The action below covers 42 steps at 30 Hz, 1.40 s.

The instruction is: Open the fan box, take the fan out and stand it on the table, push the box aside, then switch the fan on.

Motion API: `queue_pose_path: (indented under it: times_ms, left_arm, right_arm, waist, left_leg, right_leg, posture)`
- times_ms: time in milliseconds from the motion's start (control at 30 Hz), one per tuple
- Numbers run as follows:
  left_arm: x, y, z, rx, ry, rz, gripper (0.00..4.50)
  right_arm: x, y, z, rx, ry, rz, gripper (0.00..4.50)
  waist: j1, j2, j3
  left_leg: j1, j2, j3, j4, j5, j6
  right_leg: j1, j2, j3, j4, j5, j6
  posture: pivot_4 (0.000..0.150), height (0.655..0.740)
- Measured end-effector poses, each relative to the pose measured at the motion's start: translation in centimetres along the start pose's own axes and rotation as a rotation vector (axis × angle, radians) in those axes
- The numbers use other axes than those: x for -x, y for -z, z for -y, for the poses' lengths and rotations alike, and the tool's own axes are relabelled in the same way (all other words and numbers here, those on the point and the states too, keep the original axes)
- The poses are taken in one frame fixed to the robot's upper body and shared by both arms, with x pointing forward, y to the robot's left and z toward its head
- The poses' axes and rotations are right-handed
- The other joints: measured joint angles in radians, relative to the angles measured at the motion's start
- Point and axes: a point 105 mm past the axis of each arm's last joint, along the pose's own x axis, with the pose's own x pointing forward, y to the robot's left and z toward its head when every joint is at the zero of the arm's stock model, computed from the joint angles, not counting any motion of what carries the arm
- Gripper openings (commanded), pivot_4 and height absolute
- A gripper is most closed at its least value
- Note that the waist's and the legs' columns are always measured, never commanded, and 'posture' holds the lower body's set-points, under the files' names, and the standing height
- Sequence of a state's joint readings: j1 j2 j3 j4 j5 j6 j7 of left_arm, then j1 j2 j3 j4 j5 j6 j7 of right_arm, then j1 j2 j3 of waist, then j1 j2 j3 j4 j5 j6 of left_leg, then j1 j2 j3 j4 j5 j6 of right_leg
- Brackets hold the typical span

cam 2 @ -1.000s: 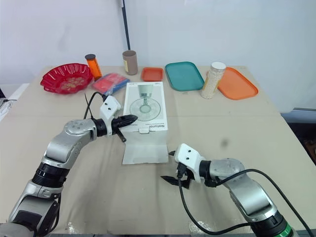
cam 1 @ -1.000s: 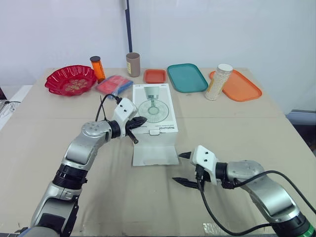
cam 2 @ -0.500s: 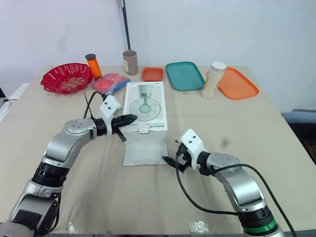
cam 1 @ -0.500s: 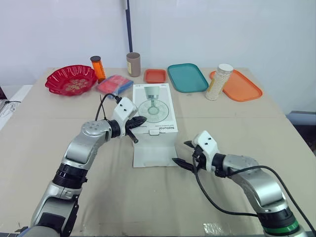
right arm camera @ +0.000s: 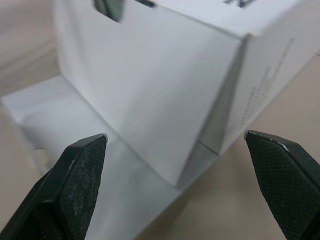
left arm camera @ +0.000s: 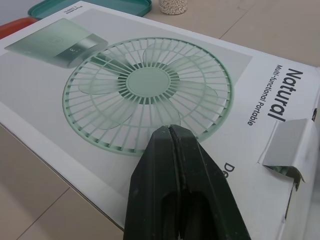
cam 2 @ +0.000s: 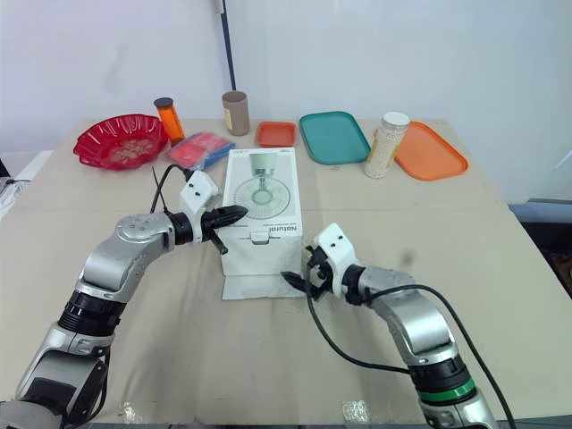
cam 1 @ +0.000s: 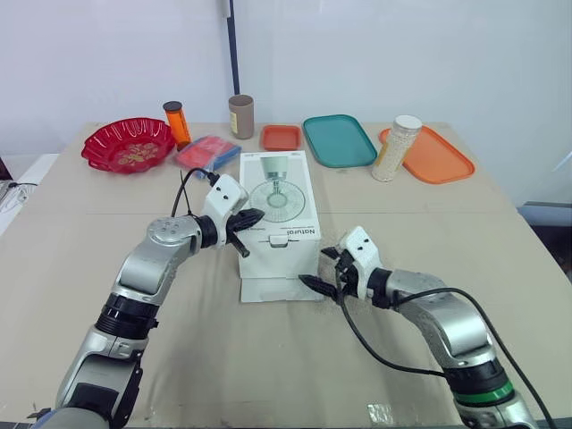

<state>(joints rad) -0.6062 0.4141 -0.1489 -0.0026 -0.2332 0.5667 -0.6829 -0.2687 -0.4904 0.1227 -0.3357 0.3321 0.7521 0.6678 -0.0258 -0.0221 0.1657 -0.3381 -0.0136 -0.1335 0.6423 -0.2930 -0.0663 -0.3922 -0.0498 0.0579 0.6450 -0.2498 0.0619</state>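
Right fingers [right arm camera: 70,190], grainy black wedges, gape before the smooth fan box [right arm camera: 150,85].

Three trays [cam 1: 280,137] [cam 1: 338,139] [cam 1: 433,156], two jars [cam 1: 176,123] [cam 1: 394,148], and one box [cam 1: 279,201], bowl [cam 1: 96,150], cup [cam 1: 240,116], packet [cam 1: 206,153].

A red bowl [cam 1: 128,144], orange bottle [cam 1: 176,123] and brown cup [cam 1: 240,116] stand upper left. A teal tray [cam 1: 338,140], orange tray [cam 1: 436,157] and jar [cam 1: 396,147] sit upper right.
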Motion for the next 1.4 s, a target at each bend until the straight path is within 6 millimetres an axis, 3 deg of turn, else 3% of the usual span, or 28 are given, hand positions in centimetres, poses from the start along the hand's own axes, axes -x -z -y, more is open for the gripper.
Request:
queue_pose_path:
  times_ms: [133, 367, 667, 767, 900, 967, 1100, 1233, 1400]
  left_arm:
    - [0.0, 0.0, 0.0, 0.001, -0.004, 0.001, 0.02]
    - [-0.1, 0.0, 0.0, 0.005, -0.006, 0.004, 0.02]
    - [0.1, -0.2, -0.3, 0.019, -0.014, 0.019, 0.02]
    - [1.6, -1.2, -2.5, 0.078, -0.092, 0.058, 0.02]
    - [4.8, -3.2, -5.0, 0.017, -0.179, 0.088, 0.02]
    - [5.4, -3.3, -4.6, 0.007, -0.17, 0.099, 0.02]
    - [5.8, -1.0, -2.5, -0.007, -0.097, 0.035, 0.02]
    - [5.9, -1.4, -1.4, -0.038, -0.065, 0.047, 0.02]
    - [6.5, -1.9, -0.9, -0.044, -0.061, 0.076, 0.02]
  right_arm:
    - [1.5, -1.0, -1.4, -0.026, -0.084, 0.015, 4.5]
    - [2.3, -1.9, -3.3, -0.067, -0.183, 0.038, 4.5]
    - [3.4, -4.1, -3.4, -0.139, -0.214, 0.121, 4.5]
    - [3.6, -4.2, -3.6, -0.125, -0.211, 0.122, 4.5]
    - [3.6, -4.9, -3.4, -0.118, -0.196, 0.155, 4.5]
    - [3.6, -5.9, -3.4, -0.104, -0.204, 0.189, 4.5]
    - [3.5, -6.9, -3.2, -0.089, -0.204, 0.222, 4.5]
    - [3.0, -7.4, -2.8, -0.092, -0.202, 0.241, 4.5]
    - [1.0, -7.7, -1.1, -0.087, -0.134, 0.236, 4.5]
  waist:
    - [0.0, 0.0, 0.0]
    - [0.0, 0.0, 0.0]
    - [0.0, 0.0, 0.0]
    - [-0.002, -0.001, 0.001]
    - [-0.007, -0.001, 0.001]
    - [-0.007, -0.001, 0.001]
    - [-0.007, -0.001, 0.001]
    - [-0.007, -0.001, 0.001]
    - [-0.013, -0.001, 0.001]
  left_leg:
    - [0.0, 0.0, 0.0, 0.0, 0.0, 0.0]
    - [0.0, 0.0, 0.0, 0.0, 0.0, 0.0]
    - [0.0, 0.0, 0.0, 0.0, 0.0, 0.0]
    - [-0.005, 0.0, 0.0, 0.0, 0.0, 0.0]
    - [-0.009, 0.0, 0.0, 0.0, 0.0, 0.0]
    - [-0.009, 0.0, 0.0, 0.001, 0.0, 0.0]
    - [-0.01, 0.0, -0.001, 0.001, 0.0, 0.0]
    - [-0.012, 0.0, -0.001, 0.002, 0.001, 0.0]
    - [-0.012, 0.0, 0.0, 0.001, 0.0, 0.0]
  right_leg:
    - [0.0, 0.0, 0.0, 0.0, 0.0, 0.0]
    - [0.0, 0.0, 0.0, 0.0, -0.001, 0.001]
    - [0.0, 0.0, 0.0, 0.0, -0.001, 0.001]
    - [-0.006, 0.001, -0.001, 0.0, -0.001, 0.001]
    - [-0.01, 0.0, 0.0, 0.001, 0.001, -0.001]
    - [-0.01, -0.001, 0.0, 0.0, 0.002, 0.0]
    - [-0.011, 0.0, -0.001, 0.0, 0.002, -0.001]
    - [-0.011, 0.0, -0.001, 0.0, 0.002, -0.001]
    - [-0.013, 0.0, -0.001, 0.0, 0.003, -0.002]
  posture:
    - [0.15, 0.74]
    - [0.15, 0.74]
    - [0.15, 0.74]
    - [0.15, 0.74]
    - [0.15, 0.74]
    - [0.15, 0.74]
    - [0.15, 0.74]
    - [0.15, 0.74]
    - [0.15, 0.74]
